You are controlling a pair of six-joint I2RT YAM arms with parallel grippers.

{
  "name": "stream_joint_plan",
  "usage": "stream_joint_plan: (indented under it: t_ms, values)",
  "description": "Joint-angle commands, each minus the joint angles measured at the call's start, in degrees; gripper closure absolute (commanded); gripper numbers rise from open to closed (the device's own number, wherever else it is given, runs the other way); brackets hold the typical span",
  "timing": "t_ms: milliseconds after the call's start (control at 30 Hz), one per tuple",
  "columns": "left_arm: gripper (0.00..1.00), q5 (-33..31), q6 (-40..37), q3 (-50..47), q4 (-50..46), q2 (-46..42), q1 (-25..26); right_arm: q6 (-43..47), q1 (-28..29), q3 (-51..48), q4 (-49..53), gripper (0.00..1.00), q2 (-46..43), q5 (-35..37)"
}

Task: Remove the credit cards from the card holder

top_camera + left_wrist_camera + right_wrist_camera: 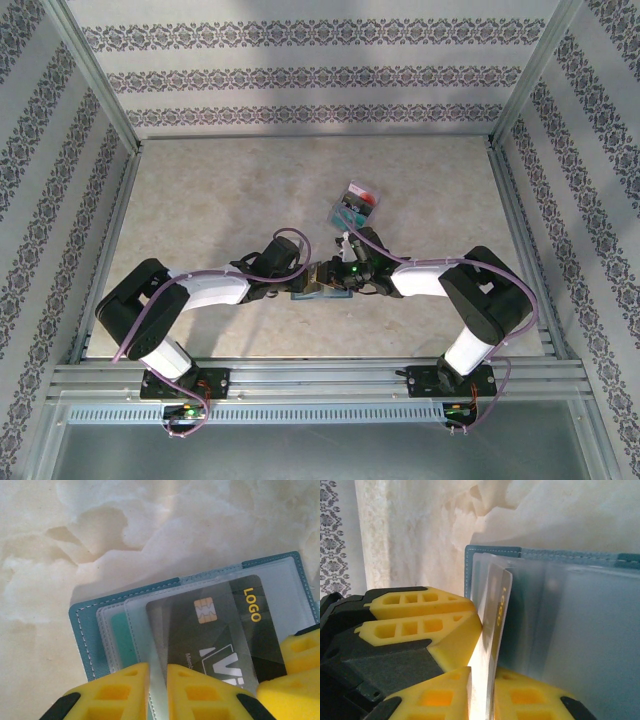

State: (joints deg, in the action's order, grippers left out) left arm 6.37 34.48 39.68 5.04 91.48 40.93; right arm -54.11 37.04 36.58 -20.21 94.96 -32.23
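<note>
Card-pulling stage: left jaws clamp slate-blue two-panel card holder (86,630) on the desk (50,555); right jaws straddle black plastic chip card (210,630) in it, can't tell if gripping. Next probably wants firm pinch, straight pull.

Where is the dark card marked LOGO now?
Left wrist view: the dark card sits in a clear sleeve of the card holder, right of the teal card, above the left gripper.
</note>
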Motion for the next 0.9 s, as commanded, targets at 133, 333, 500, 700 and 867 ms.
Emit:
stream_joint_plan:
  t_ms: [133,333,500,700,867]
  values:
    - [0.84,1.98,-0.10,-0.48,0.11,1.53,0.91,-0.55,1.16,1.83,-4.56,0.79,0.49,-0.64]
    - [0.84,1.29,0.13,-0.74,-0.19,1.07,0.91,-0.52,0.87,1.42,-4.67,0.83,0.32,-0.38]
    - [0.84,0.41,0.32,-0.88,-0.92,0.37,0.91,-0.49,0.30,0.53,-4.67,0.85,0.05,-0.37]
    - [0.84,-0.30,0.50,-0.83,-1.03,0.72,0.91,-0.47,0.21,0.08,-4.67,0.89,-0.64,-0.16]
    - [0.84,-0.81,0.59,-0.92,-1.17,0.58,0.91,-0.52,-0.23,-0.79,-4.58,0.91,-1.53,0.15]
